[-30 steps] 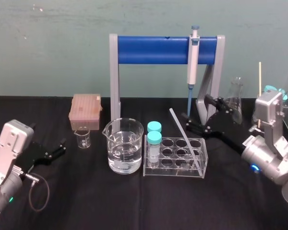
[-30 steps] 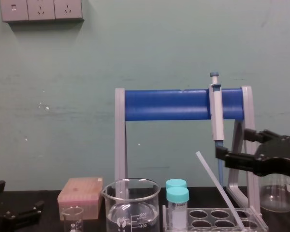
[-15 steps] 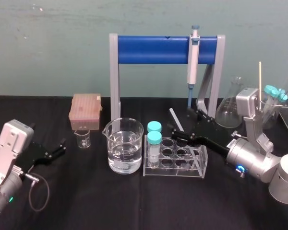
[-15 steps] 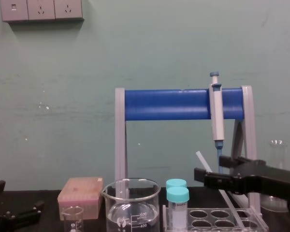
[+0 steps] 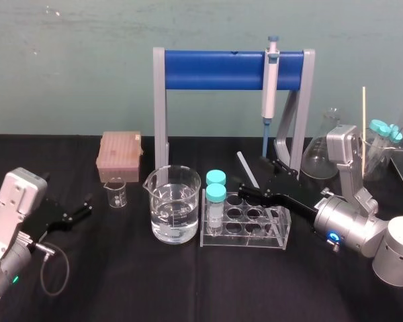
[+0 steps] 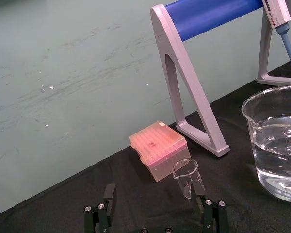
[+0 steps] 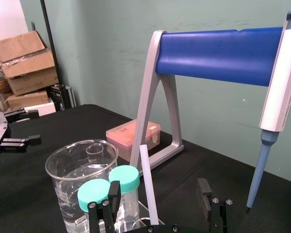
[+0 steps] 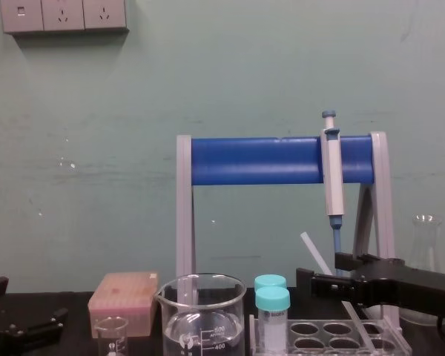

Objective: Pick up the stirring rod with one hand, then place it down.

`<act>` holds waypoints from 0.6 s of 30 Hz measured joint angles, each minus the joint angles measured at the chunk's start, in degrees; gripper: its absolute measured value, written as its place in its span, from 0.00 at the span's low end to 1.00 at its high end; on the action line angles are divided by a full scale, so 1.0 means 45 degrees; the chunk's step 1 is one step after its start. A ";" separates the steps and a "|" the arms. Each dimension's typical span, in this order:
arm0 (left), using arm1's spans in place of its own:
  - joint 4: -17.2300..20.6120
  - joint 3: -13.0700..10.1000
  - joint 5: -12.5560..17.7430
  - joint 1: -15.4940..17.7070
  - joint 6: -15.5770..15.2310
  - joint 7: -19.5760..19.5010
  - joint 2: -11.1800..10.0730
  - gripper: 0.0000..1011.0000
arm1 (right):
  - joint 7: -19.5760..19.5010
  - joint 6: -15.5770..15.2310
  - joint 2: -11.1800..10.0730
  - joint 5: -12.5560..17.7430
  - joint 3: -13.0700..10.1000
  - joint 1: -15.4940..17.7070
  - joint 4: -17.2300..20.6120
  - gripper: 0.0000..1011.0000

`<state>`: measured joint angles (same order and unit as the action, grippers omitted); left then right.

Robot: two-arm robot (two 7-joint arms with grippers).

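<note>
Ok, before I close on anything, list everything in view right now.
tube rack: one, clear, table centre
stirring rod: one, translucent white, leaning in the rack's right end
capped vials: two, teal caps, rack's left end
large beaker: one, clear, part filled with clear liquid, left of the rack
small beaker: one, clear, in front of the tip box
tip box: one, pink, back left
pipette stand: one, blue bar on grey legs, at the back
pipette: one, grey and blue, hanging on the stand
conical flask: one, clear, back right
table: one, black
left gripper: black, open, parked at left
right gripper: black, open, straddling the rod
</note>
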<state>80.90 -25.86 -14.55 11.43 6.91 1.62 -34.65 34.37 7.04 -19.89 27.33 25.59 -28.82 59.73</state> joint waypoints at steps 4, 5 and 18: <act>0.0000 0.0001 0.0000 0.0000 0.0000 -0.0001 0.0000 0.99 | 0.0001 -0.0002 -0.0005 -0.0007 0.0016 0.0000 -0.0006 0.99; 0.0000 0.0000 0.0001 0.0000 0.0000 0.0000 0.0000 0.99 | 0.0001 -0.0002 -0.0006 -0.0010 0.0021 -0.0001 -0.0008 0.99; 0.0000 0.0001 0.0000 -0.0001 0.0000 0.0000 0.0000 0.99 | 0.0015 -0.0002 -0.0018 -0.0025 0.0045 -0.0003 -0.0010 0.84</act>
<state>80.90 -25.86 -14.55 11.43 6.91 1.62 -34.65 34.43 7.03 -19.97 27.22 25.79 -28.83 59.68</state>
